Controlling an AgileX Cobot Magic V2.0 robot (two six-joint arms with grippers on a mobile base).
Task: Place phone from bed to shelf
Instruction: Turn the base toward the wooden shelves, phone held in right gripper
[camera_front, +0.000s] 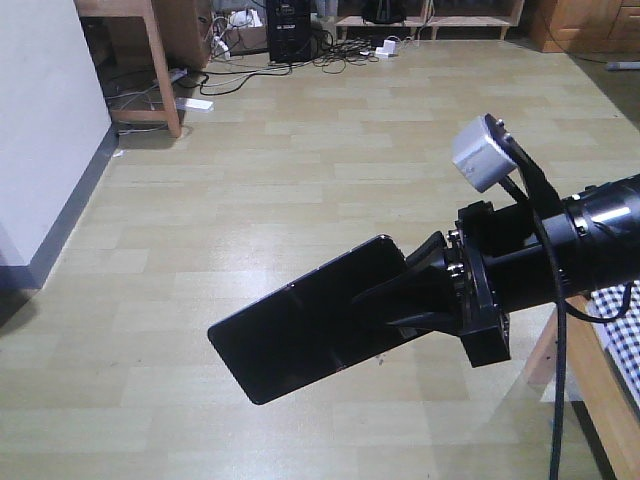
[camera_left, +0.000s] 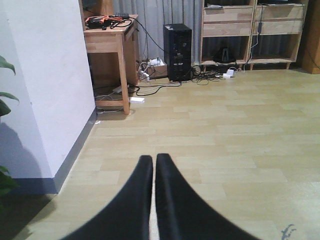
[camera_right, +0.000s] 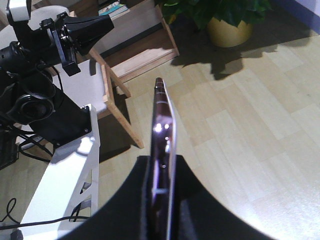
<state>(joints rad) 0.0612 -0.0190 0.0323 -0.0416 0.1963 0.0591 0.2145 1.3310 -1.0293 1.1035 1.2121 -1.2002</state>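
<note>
Your phone (camera_front: 290, 335) hangs over the floor (camera_front: 300, 160), pinched at one end by the right fingers (camera_front: 425, 262). It looks stiff, light, slippery and breakable, so grip flat across both faces. Your left fingers (camera_left: 142, 200) are pressed together, holding nothing.

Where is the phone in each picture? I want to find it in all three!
Front view: the phone is in the middle, low down, pinched by the right pincer above the floor.
Left wrist view: not in it; only the closed left pincer.
Right wrist view: middle, seen edge-on, sticking up from the pincer.
Shared landmark: the pale plank floor, in all three.
</note>
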